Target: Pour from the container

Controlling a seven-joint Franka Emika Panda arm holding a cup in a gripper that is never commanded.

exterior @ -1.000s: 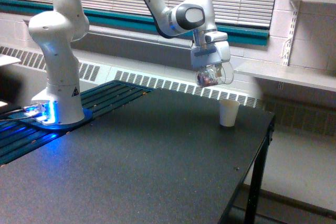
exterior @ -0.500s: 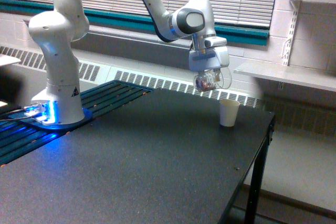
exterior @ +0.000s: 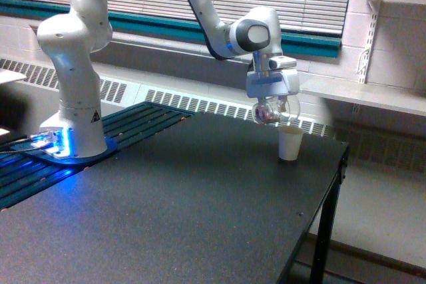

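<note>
Dark table [exterior: 200,217], white paper cup [exterior: 290,143] standing, robot base [exterior: 76,134]

A soft, slightly blurry indoor picture in dim, even light. The dark tabletop [exterior: 200,211] shows a grainy, speckled texture and only faint shadows. A bright blue glow shines at the robot base [exterior: 56,143], spilling onto the surface beside it. The clear container [exterior: 271,111] is smeared and hard to make out.
</note>
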